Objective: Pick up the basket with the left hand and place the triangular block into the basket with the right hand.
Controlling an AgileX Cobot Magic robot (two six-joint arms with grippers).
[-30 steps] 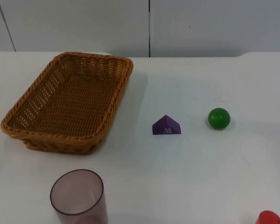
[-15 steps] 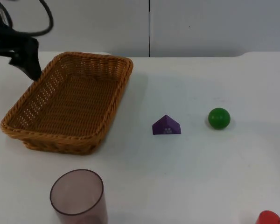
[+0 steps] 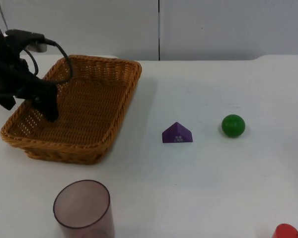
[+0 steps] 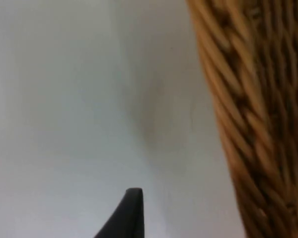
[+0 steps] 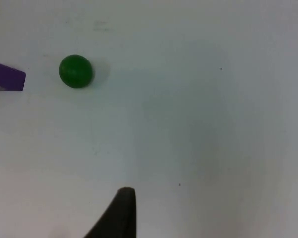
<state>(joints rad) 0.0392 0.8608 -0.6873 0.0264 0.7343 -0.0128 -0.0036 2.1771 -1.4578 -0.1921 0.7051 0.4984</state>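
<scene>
A brown wicker basket (image 3: 123, 106) rests on the left half of the white table. My left gripper (image 3: 27, 103) is open and straddles the basket's left rim, one finger (image 3: 50, 106) inside and the other outside. In the left wrist view the woven wall (image 4: 248, 114) stands close beside bare table. The purple triangular block (image 3: 177, 133) lies flat near the table's middle, to the right of the basket. The right wrist view has the block (image 5: 7, 77) far ahead of my right gripper (image 5: 121, 215), which hangs over bare table and waits.
A green ball (image 3: 233, 125) sits right of the block, also seen from the right wrist (image 5: 75, 71). A translucent brownish cup (image 3: 83, 208) stands at the front left. A red object (image 3: 285, 232) peeks in at the front right corner. The grey partition closes the table's far edge.
The left arm came in from the upper left corner and moved down and right, from beside the basket's far left corner to over its left rim. Block, ball and cup stayed put.
</scene>
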